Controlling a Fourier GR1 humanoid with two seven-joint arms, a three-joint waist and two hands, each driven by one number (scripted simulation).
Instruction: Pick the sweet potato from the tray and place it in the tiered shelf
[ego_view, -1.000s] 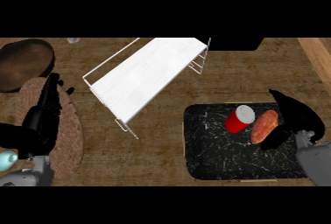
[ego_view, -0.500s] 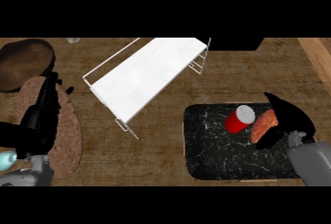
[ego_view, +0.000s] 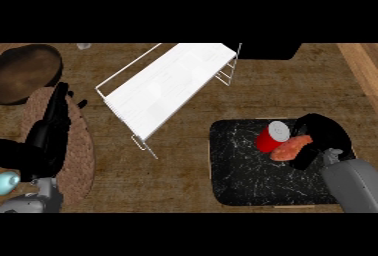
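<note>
Sweet potato (ego_view: 288, 148), one, held by right hand (ego_view: 328, 136) beside one red can (ego_view: 270, 137).

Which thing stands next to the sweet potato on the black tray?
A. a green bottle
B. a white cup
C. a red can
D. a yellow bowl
C: the red can stands upright at the left side of the sweet potato, both on the black tray.
</note>
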